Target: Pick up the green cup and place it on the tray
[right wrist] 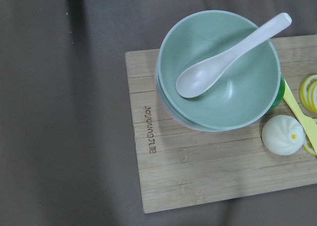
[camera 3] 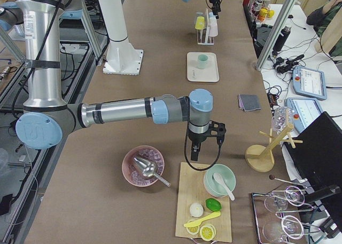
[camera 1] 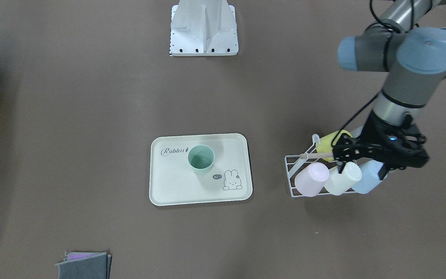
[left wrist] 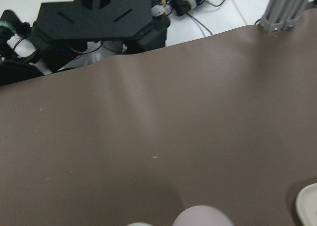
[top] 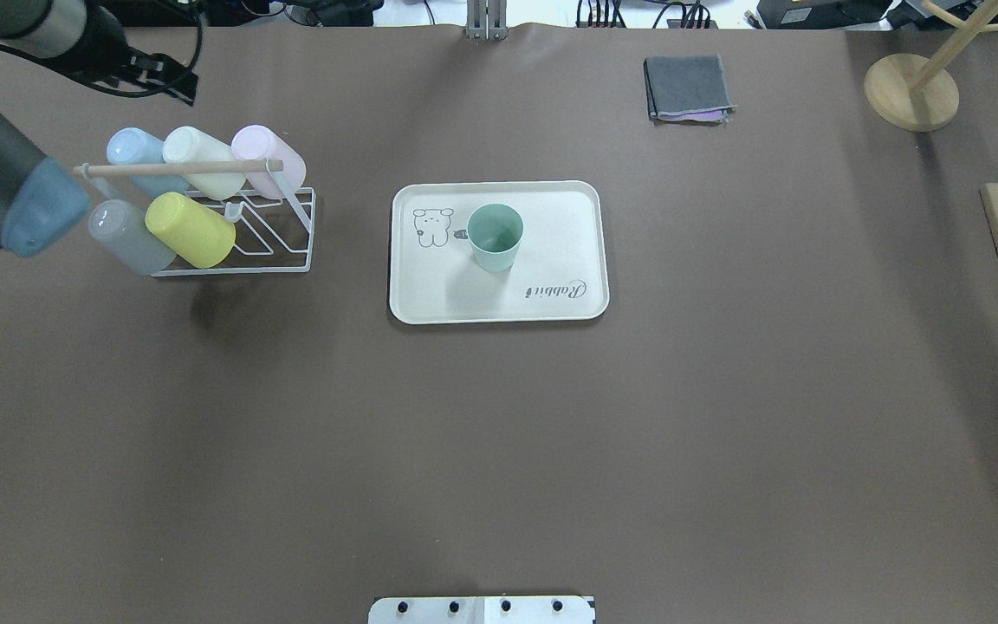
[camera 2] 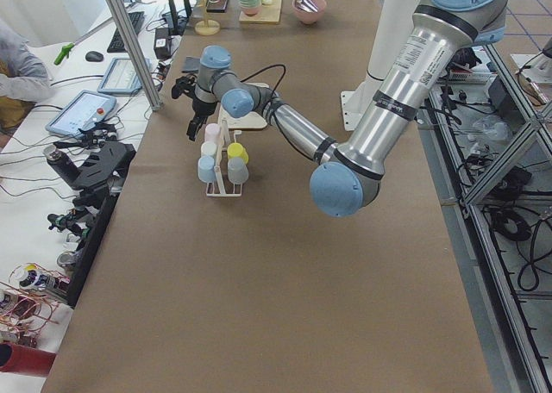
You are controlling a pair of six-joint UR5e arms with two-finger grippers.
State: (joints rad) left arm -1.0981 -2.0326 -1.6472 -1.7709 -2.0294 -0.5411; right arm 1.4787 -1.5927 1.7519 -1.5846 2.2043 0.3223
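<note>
The green cup [camera 1: 201, 158] stands upright, mouth up, on the cream tray [camera 1: 172, 186] near its "Rabbit" script. Cup [top: 495, 236] and tray [top: 551, 260] lie mid-table in the overhead view. My left gripper [camera 1: 341, 157] hovers over the cup rack, well to the side of the tray. Its jaws look open and empty. It also shows in the overhead view [top: 161, 78]. My right gripper [camera 3: 193, 154] hangs above the cutting board at the table's far end. It is open.
A white wire rack [top: 291, 251] holds pink, cream, blue and yellow cups. A folded grey cloth [top: 688, 87] and a wooden stand [top: 910, 91] lie beyond the tray. The cutting board [right wrist: 198, 176] carries a green bowl with a spoon [right wrist: 218, 72]. A pink bowl [camera 3: 143, 166] sits beside it.
</note>
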